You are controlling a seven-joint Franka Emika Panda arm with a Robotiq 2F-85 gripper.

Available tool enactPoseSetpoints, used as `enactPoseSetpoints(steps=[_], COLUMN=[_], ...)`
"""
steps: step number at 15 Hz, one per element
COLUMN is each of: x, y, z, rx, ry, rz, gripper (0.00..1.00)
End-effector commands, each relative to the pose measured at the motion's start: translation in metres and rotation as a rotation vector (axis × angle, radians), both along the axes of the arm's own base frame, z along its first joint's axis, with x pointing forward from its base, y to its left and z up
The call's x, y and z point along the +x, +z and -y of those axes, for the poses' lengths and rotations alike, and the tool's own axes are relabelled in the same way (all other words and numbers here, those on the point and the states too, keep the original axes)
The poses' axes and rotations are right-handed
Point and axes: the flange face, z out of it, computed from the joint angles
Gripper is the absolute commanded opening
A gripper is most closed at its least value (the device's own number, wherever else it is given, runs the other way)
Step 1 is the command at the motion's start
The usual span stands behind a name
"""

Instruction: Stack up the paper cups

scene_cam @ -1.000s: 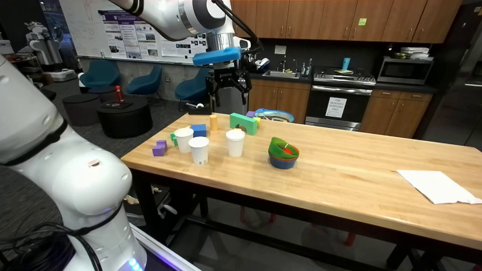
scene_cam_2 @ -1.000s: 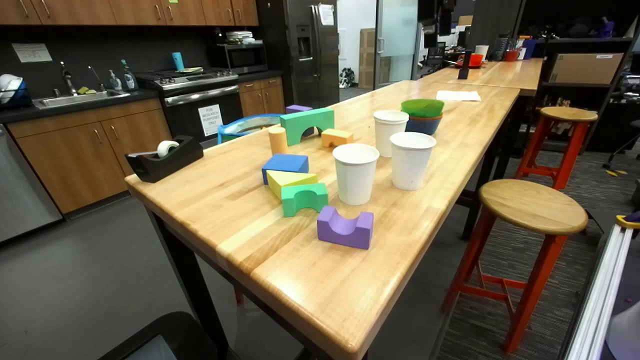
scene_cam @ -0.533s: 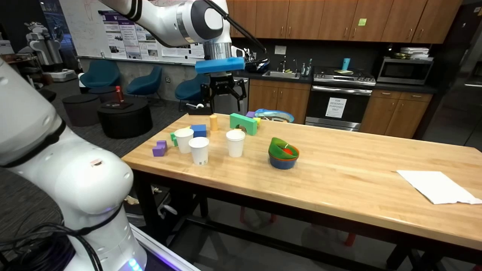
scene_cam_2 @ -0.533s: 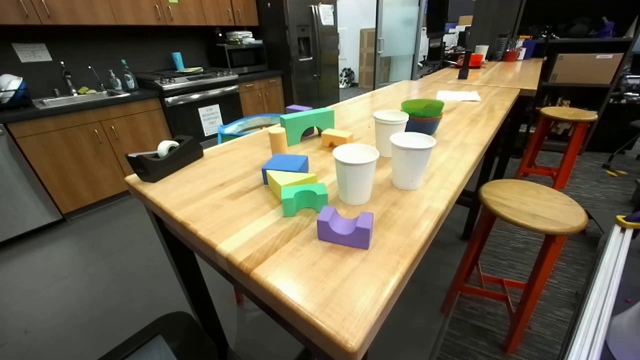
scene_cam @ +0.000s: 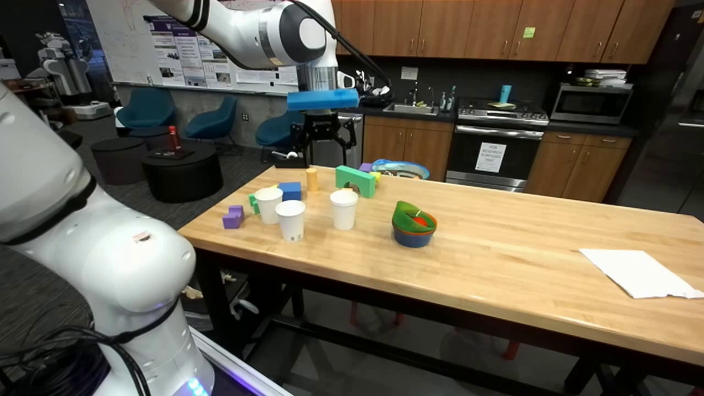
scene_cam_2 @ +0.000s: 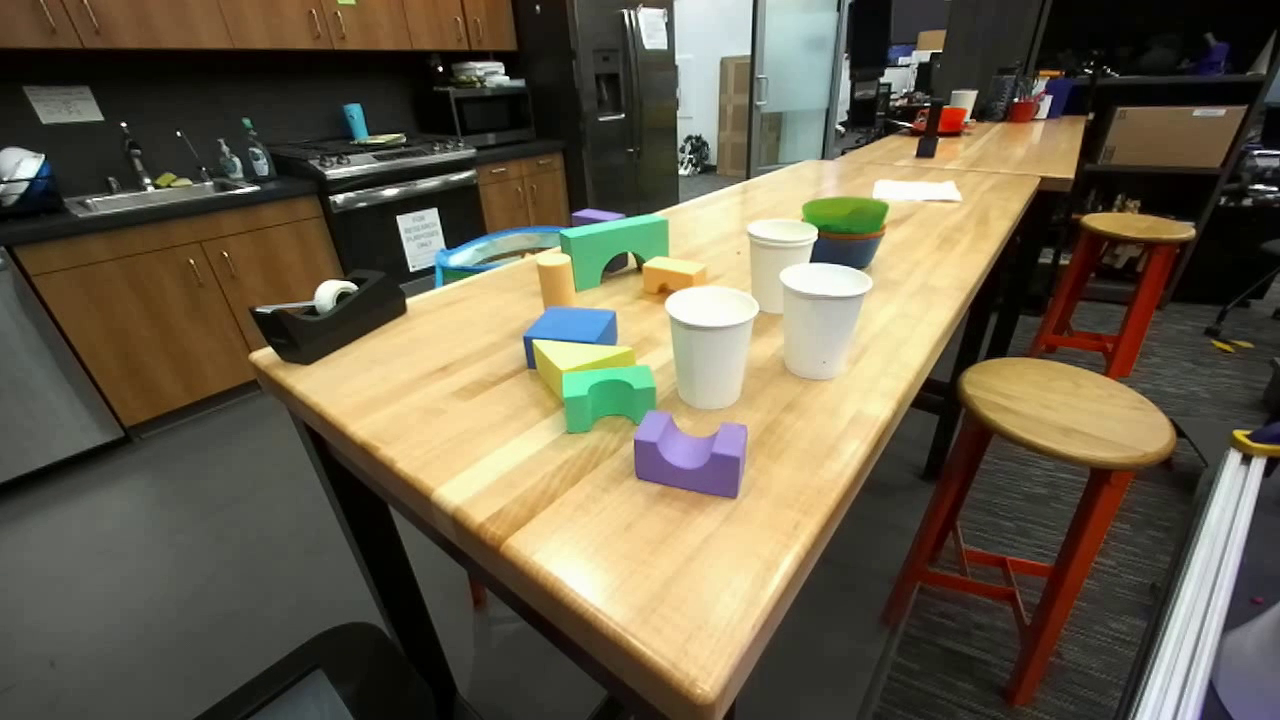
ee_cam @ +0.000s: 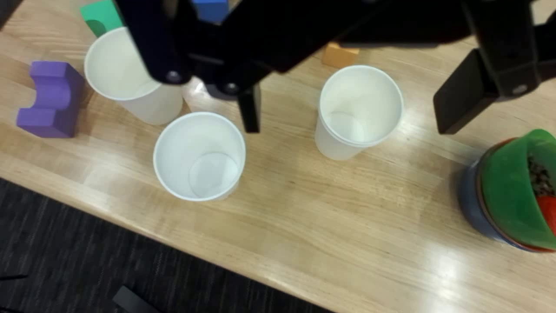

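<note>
Three white paper cups stand upright and apart on the wooden table. In an exterior view they are the left cup (scene_cam: 269,207), the front cup (scene_cam: 291,221) and the right cup (scene_cam: 344,210). That right cup has a doubled rim line, as if cups are nested there; how many I cannot tell. My gripper (scene_cam: 325,156) hangs well above the tabletop, jaws wide apart and nothing between them. In the wrist view the right cup (ee_cam: 360,106) appears below, between the open fingertips. The front cup (ee_cam: 200,156) lies left of the left finger, and the left cup (ee_cam: 119,65) is partly covered by it.
A purple block (scene_cam_2: 690,458), a small green block (scene_cam_2: 608,395), a blue block (scene_cam_2: 575,335) and a green arch (scene_cam_2: 615,245) lie near the cups. Stacked bowls (scene_cam: 412,237) stand right of them. A tape dispenser (scene_cam_2: 335,325) sits at a corner. White paper (scene_cam: 641,272) lies farther along.
My gripper has turned about its wrist and come down slightly, shifting a little to the left in the exterior view. It stays open. The cups have not moved.
</note>
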Motion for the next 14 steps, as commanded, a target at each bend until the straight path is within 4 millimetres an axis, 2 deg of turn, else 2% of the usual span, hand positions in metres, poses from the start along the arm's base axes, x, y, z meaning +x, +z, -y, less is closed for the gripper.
enactPoseSetpoints(steps=[1,8,12,14], x=[0.002,-0.008,-0.019,-0.024], y=[-0.018,-0.07,-0.086,-0.091], z=[-0.007,-0.023,-0.028,-0.03], rx=[0.115,0.252,0.282,0.233], ry=[0.099,0.226,0.274,0.285], rz=[0.032,-0.051,-0.067,-0.049], gripper=[1.0,1.0,1.0,1.0])
